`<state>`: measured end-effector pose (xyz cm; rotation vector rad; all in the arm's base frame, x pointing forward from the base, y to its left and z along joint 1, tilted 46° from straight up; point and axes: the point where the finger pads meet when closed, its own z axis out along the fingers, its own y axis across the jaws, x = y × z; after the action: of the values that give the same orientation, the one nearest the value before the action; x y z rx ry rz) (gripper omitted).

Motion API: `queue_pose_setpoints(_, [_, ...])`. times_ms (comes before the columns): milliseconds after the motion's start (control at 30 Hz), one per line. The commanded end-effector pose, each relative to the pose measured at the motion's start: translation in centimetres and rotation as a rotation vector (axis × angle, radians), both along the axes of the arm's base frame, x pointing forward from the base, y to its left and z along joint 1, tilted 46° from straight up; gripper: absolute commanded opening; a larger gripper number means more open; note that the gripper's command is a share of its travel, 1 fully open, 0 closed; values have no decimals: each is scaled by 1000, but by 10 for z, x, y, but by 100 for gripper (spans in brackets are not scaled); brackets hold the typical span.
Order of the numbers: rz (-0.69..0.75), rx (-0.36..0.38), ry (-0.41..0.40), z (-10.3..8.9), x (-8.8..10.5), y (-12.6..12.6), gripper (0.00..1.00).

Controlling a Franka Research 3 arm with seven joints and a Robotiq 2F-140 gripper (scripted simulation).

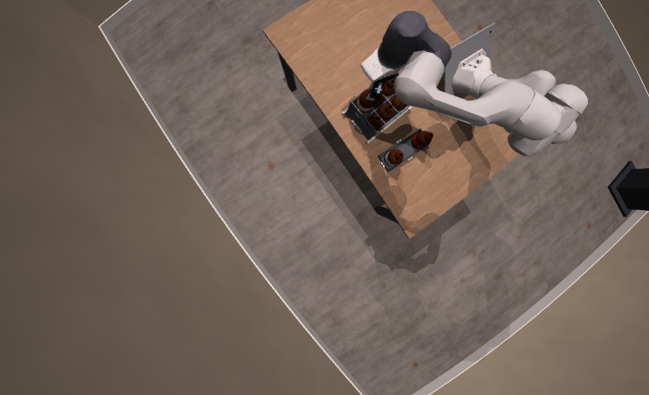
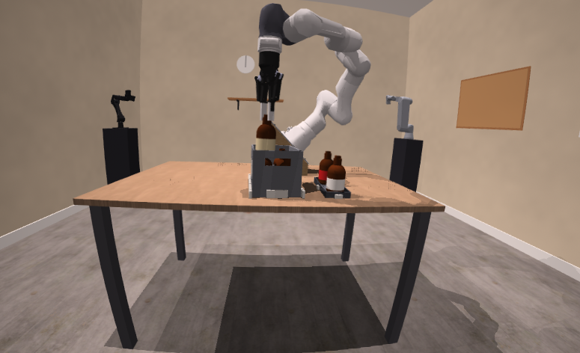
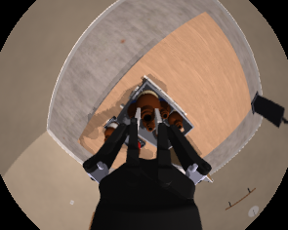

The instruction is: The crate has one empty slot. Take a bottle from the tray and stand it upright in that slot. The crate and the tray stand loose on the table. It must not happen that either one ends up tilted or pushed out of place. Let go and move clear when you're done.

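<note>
Arm is reaching over the wooden bench (image 2: 186, 184) with its wrist pointing straight down above the grey crate (image 2: 276, 177). The gripper (image 2: 267, 114) is clamping the neck of a brown bottle with a cream label (image 2: 266, 134); fingers (image 2: 263, 108) are pressing in on either side of the cap, grasping it, and are standing only slightly apart. The bottle is hanging upright, its lower body dipping below the crate's rim at the near left corner while the shoulder and label are showing above the wall. In the top view the crate (image 1: 361, 122) is sitting close to the bench's edge, with dark bottle tops filling its other cells; the arm is covering part of the far row, so exact slot occupancy cannot be told there. The tray (image 2: 332, 191) is lying just beside the crate on the right, apart from it, and is carrying two upright bottles: one with a red label (image 2: 325, 168) behind, one with a white label (image 2: 335, 175) in front. From the wrist view the fingers are framing a brown bottle top over the crate (image 3: 148, 83); detail below is too blurred to read.
</note>
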<state>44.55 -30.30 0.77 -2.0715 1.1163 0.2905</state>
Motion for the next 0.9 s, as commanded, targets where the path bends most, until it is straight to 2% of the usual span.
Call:
queue_pose_setpoints(0, [-3,-6,-8,1,2,-2,0])
queue_pose_setpoints(867, [-3,-6,-8,-6,4,4,0])
